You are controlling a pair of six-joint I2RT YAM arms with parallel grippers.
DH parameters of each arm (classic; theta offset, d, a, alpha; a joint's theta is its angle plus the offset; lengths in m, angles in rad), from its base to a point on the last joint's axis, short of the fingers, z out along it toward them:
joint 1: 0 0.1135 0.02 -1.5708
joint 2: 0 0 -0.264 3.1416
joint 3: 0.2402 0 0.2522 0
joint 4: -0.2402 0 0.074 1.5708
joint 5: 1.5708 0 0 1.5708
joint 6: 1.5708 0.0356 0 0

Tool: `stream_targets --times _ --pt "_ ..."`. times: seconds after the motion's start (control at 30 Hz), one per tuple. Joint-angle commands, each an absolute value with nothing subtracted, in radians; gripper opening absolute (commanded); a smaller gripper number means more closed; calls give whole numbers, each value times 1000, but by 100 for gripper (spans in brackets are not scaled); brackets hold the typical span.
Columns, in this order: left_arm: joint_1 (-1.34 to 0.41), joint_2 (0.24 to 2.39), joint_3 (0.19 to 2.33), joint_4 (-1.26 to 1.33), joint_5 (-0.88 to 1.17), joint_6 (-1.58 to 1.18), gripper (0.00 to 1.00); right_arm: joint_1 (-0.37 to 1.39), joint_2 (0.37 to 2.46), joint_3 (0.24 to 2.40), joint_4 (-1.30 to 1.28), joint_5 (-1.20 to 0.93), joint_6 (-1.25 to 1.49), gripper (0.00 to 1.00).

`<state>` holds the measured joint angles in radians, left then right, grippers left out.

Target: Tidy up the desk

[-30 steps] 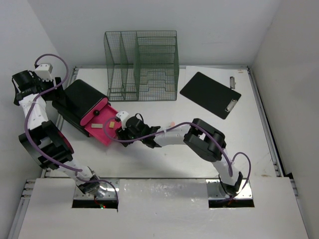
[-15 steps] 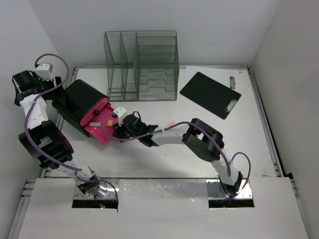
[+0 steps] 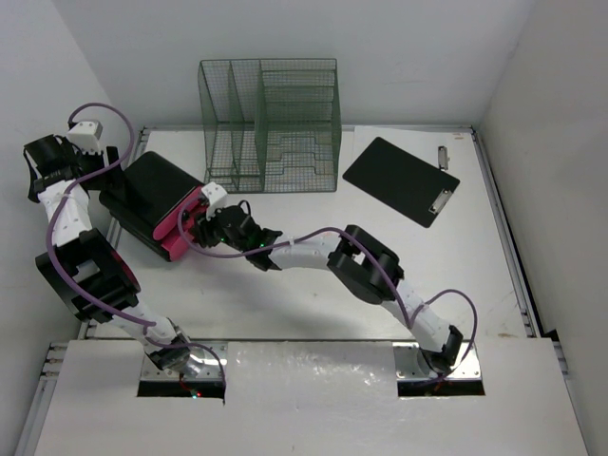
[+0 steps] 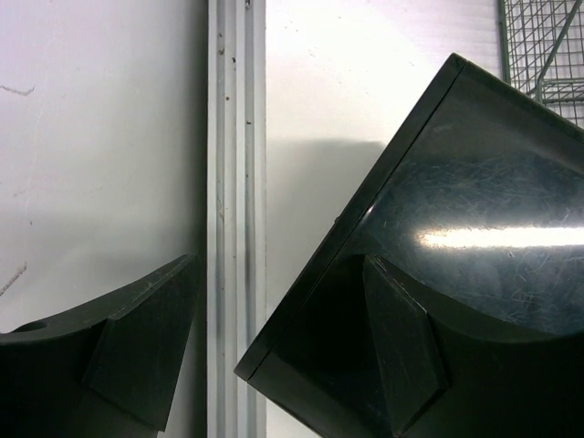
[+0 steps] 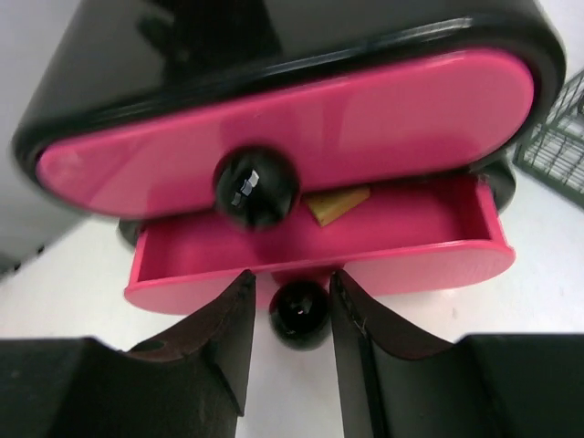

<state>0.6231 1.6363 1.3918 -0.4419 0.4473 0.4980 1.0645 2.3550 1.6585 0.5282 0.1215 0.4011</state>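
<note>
The desk (image 3: 275, 304) spreads white from the arms' bases to the back wall, and the black drawer box (image 3: 152, 190) stands on its left part; every place below is given from that box. In front of the box the right gripper (image 5: 292, 283) has a finger on each side of the round black knob (image 5: 299, 315) of the lower drawer (image 5: 411, 260). The gaps are so thin that I cannot tell whether the knob is pinched. That pink drawer stands partly out with a small yellow piece (image 5: 338, 203) inside, while the upper drawer (image 5: 383, 109) above it is shut. The step looks like sliding the lower drawer home. To do that well, the push should run straight along the drawer's travel, with the knob centred between the fingers. It should go slowly, so that the light box does not skid toward the rail (image 4: 228, 182) at its left. At the box's far left corner hangs the left gripper (image 4: 278, 274), released and holding nothing, one finger over the rail side and one over the glossy lid. Lowered onto the lid, it could brace the box. Just to the right of the box, toward the back, stands a green wire rack (image 3: 271, 123). Well to the box's right lies a black clipboard (image 3: 399, 179).
</note>
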Motion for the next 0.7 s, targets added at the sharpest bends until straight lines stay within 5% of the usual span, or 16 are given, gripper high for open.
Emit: stream_targets --times 0.0,0.53,0.67 --pt "621 1643 1356 -517 440 540 70 1051 2414 1752 626 156 431 36" --pt "620 1638 1353 -523 437 557 70 1049 2502 1841 696 213 405 31" --pt "620 1640 1353 -525 434 558 70 1049 2453 1754 713 207 391 40"
